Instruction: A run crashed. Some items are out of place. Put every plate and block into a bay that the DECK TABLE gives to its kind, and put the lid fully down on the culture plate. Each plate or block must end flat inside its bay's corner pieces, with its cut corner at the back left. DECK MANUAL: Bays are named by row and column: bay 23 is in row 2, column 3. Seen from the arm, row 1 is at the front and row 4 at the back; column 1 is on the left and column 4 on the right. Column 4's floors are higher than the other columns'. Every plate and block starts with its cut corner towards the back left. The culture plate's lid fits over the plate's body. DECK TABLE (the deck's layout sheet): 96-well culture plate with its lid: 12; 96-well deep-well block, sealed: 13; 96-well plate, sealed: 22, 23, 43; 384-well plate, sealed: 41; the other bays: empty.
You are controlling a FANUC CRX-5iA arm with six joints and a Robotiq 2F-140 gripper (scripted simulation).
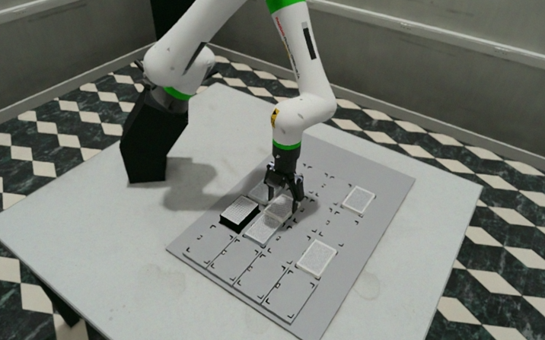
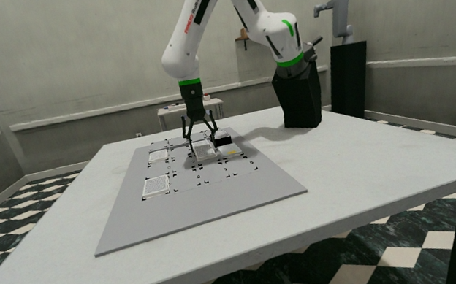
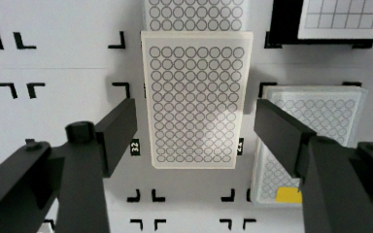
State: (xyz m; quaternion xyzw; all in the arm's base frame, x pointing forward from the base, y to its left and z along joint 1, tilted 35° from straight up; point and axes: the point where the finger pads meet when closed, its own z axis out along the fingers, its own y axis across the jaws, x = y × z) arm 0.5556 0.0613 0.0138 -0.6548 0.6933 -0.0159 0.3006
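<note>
My gripper (image 1: 282,204) (image 2: 202,148) (image 3: 195,115) is open around a sealed 96-well plate, with a gap on each side. This plate (image 1: 281,208) (image 2: 203,151) (image 3: 194,104) lies tilted at bay 22, its column-3 end raised over the edge of another sealed plate (image 1: 259,231) (image 3: 195,15) in bay 23. The culture plate (image 1: 258,193) (image 2: 229,150) (image 3: 311,114) with its clear lid is at bay 12; their outlines look offset. The black deep-well block (image 1: 239,210) (image 2: 223,140) (image 3: 282,24) is at bay 13. Plates sit at bay 41 (image 1: 358,200) (image 2: 155,185) and bay 43 (image 1: 317,258) (image 2: 158,155).
The grey deck board (image 1: 367,181) (image 2: 205,210) lies on the white table (image 1: 118,260) (image 2: 352,213). Column 4's raised floors run along one side. The block and culture plate stand close beside my finger on the row-1 side.
</note>
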